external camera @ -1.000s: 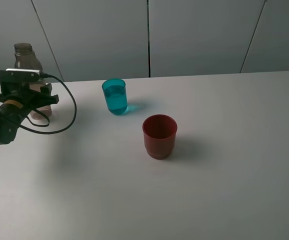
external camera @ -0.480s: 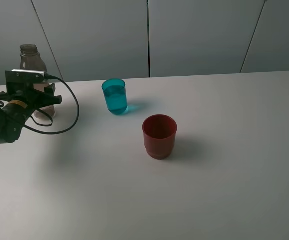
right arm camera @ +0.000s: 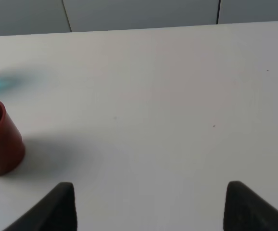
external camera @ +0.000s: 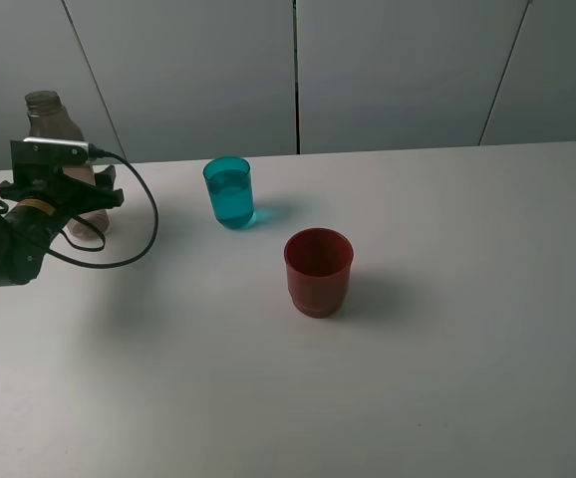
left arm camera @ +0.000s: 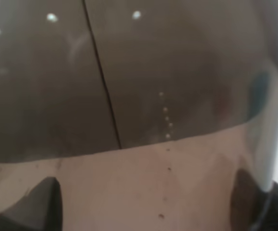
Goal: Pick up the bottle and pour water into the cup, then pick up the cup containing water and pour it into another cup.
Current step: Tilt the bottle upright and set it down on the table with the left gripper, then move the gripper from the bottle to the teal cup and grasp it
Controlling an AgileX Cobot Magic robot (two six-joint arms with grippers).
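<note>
The white desk [external camera: 447,378] carries everything. At its far left is the bottle [external camera: 45,118]. Over the last second its neck has swung slightly leftward, while the left gripper [external camera: 67,194] around it has barely moved. Those jaws have slackened. We judge the bottle is being parked, its pour done. The red cup [external camera: 318,271] looks empty mid-desk, and the teal cup [external camera: 229,192] behind it already holds water. The right gripper [right arm camera: 151,207], jaws spread and empty, likely takes the teal cup next.
</note>
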